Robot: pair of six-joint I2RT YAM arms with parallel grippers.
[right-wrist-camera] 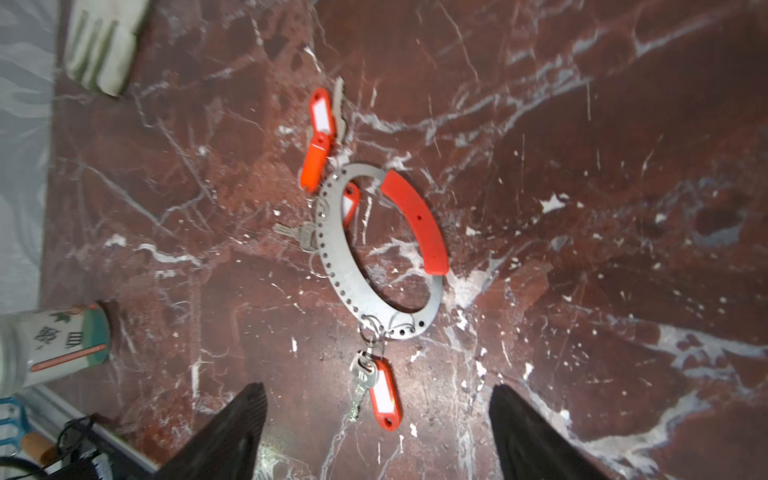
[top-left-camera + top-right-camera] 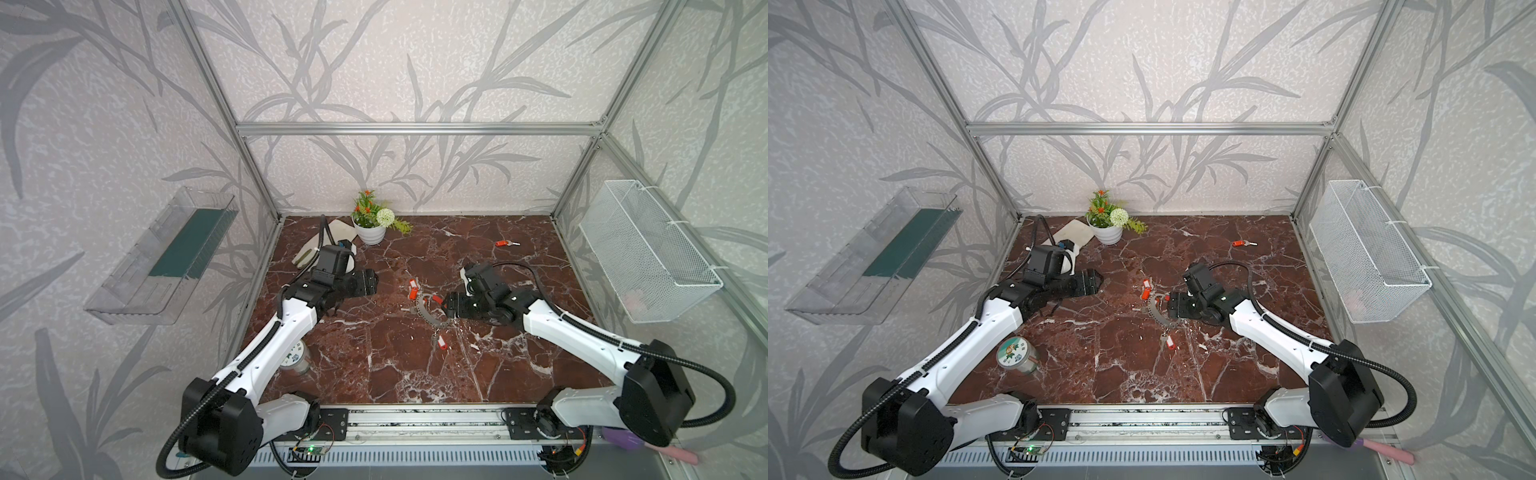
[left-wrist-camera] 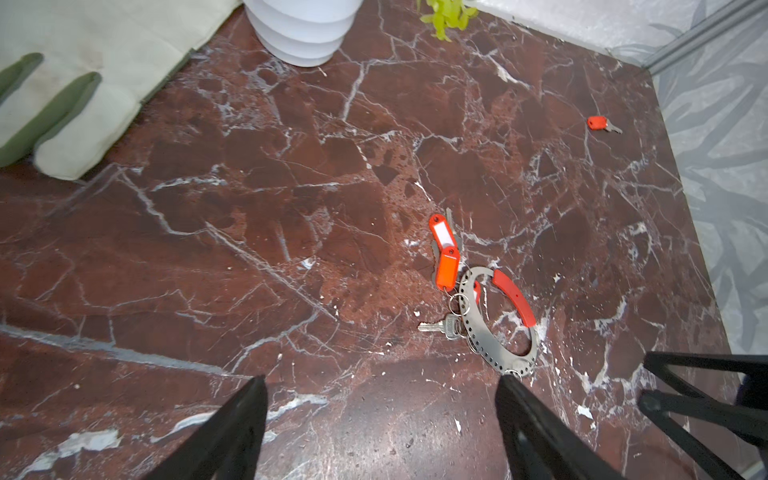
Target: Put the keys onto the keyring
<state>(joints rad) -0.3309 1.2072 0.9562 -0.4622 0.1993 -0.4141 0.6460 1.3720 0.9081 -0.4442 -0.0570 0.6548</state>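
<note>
I find the keyring (image 1: 345,266) lying flat at mid-desk (image 2: 374,365), with tagged keys (image 1: 384,395) hooked to its holed band. One loose key (image 2: 503,243) lies far right. The right arm reaches in from near right, right tool (image 2: 448,306) spread and empty, just beside the ring. The left arm stretches in from near left, left tool (image 3: 382,380) spread and empty, left of the ring.

Five red-orange key tags (image 1: 384,395) show: four gathered at the one keyring (image 1: 343,274), one on a lone key (image 2: 503,243) well apart. At least four silver key blades (image 1: 299,235) can be counted. The table (image 2: 374,365) bears one white flower pot (image 2: 370,235), one lidded canister (image 2: 1013,352) and one work glove (image 2: 301,255). The walls carry one wire basket (image 2: 648,257) and one clear tray (image 2: 137,291). Two claws: left claw (image 3: 382,380), right claw (image 1: 378,387)
</note>
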